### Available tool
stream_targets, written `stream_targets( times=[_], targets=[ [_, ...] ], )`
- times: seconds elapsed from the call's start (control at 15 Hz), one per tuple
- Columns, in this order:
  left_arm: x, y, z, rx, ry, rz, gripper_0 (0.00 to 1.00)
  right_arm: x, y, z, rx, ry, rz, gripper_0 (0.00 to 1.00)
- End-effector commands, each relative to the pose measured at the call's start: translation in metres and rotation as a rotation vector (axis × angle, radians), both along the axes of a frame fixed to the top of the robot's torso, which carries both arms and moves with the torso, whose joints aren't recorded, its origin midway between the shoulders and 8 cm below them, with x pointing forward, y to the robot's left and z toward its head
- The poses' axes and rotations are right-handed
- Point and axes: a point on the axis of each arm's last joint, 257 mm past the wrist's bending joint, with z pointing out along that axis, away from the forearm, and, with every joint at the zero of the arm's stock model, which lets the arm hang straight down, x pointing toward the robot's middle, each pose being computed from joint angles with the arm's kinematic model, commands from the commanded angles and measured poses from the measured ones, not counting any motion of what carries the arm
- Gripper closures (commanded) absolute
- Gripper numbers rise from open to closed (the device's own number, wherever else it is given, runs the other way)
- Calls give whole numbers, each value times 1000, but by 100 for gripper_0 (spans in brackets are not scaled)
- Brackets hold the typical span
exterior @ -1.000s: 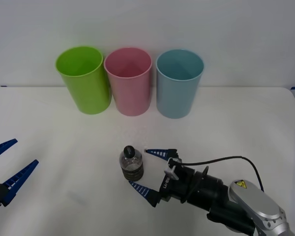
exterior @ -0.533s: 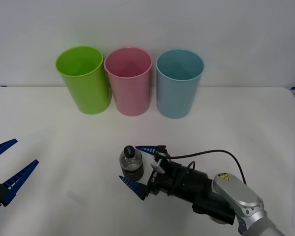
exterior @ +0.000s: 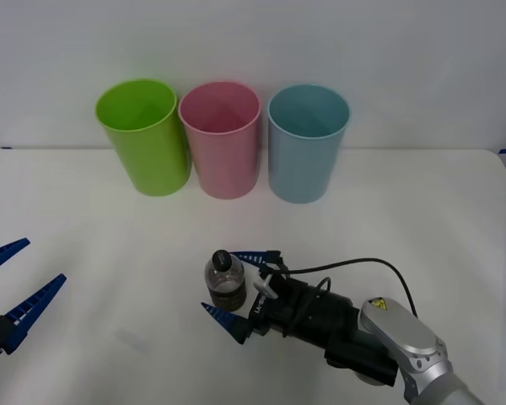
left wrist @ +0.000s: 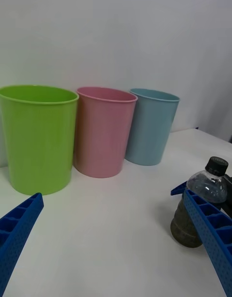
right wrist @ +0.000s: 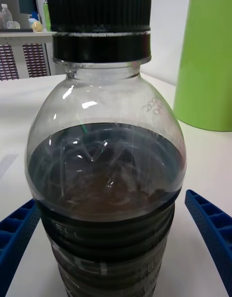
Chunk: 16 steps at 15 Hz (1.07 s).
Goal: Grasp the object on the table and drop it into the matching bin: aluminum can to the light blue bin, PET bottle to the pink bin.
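Note:
The PET bottle point(exterior: 225, 281), small and clear with a black cap and a dark lower band, stands upright on the white table point(exterior: 110, 228). My right gripper point(exterior: 223, 283) is open, with one blue finger on each side of the bottle and a gap between each finger and the bottle. In the right wrist view the bottle point(right wrist: 106, 171) is very close, between the fingers point(right wrist: 211, 224). The pink bin point(exterior: 220, 139) stands at the back centre, the light blue bin point(exterior: 308, 142) to its right. My left gripper point(exterior: 45, 260) hangs open at the near left.
A lime green bin point(exterior: 143, 135) stands left of the pink one, touching it. In the left wrist view the three bins point(left wrist: 104, 130) line up along the back wall, with the bottle point(left wrist: 207, 186) nearer. A cable point(exterior: 379, 266) loops over my right wrist.
My right gripper has slid left along the table until its open fingers stand on both sides of the bottle. The bottle and the left arm have stayed put.

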Motion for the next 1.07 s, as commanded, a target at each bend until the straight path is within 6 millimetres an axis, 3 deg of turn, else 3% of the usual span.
stream_targets(
  times=[0.07, 0.67, 1.07],
  targets=[
    [0, 0, 0, 0, 0, 0, 0, 1, 1, 1, 2, 2, -3, 100],
    [0, 0, 0, 0, 0, 0, 0, 1, 7, 5, 18, 4, -8, 100],
    [0, 0, 0, 0, 0, 0, 0, -12, -16, 45, 80, -12, -8, 100]
  ],
)
